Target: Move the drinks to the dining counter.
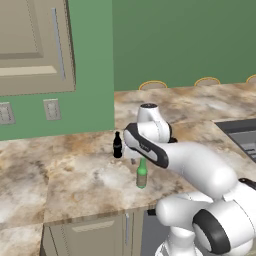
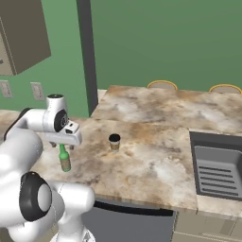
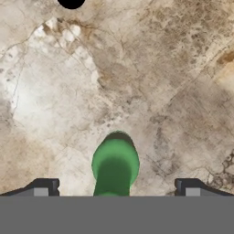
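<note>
A slim green bottle (image 1: pixel 142 175) (image 2: pixel 64 159) stands upright on the near marbled counter. My gripper (image 2: pixel 63 144) hangs straight above it, pointing down. In the hand view the bottle's green top (image 3: pixel 115 164) sits midway between my fingertips (image 3: pixel 45 187), and the gripper (image 3: pixel 116 188) is open wide without touching it. The black cola-style bottle (image 1: pixel 117 145) stands just behind, nearer the green wall. The tan cup with a dark lid (image 2: pixel 114 142) stands to the right of the arm. The dining counter (image 1: pixel 200 102) (image 2: pixel 165 101) stretches beyond, edged by stools.
Round tan stool seats (image 1: pixel 152 85) (image 2: pixel 162 85) line the far edge of the dining counter. A dark sink (image 1: pixel 245 135) (image 2: pixel 220 165) is set into the slab on the right. Wall outlets (image 1: pixel 51 109) and an upper cabinet (image 1: pixel 35 45) are on the left.
</note>
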Controlling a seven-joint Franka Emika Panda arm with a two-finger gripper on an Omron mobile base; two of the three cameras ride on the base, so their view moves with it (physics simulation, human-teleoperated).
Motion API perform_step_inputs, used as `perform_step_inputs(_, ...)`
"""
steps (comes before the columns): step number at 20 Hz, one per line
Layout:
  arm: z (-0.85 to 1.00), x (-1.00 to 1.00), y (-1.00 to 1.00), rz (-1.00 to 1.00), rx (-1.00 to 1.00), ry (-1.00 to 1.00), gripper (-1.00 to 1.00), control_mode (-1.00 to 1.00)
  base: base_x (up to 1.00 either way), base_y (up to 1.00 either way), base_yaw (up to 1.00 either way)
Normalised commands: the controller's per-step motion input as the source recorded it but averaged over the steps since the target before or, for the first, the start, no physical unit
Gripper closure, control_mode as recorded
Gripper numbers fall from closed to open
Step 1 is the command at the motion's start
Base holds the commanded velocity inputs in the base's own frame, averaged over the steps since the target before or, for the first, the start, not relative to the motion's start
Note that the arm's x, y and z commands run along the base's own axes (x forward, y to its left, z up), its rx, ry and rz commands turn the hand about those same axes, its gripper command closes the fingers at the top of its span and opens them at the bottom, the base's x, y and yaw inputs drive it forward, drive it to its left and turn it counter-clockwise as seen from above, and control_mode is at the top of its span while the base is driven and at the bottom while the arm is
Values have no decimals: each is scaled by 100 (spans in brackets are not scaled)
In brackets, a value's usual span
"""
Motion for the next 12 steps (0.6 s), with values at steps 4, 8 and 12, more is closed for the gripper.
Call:
perform_step_inputs(4,4,-5,11,0,0,0,-100,-100,0,0,0)
perform_step_inputs(8,2,-1,6,0,0,0,-100,-100,0,0,0)
perform_step_inputs(12,0,6,0,0,0,0,-100,-100,0,0,0)
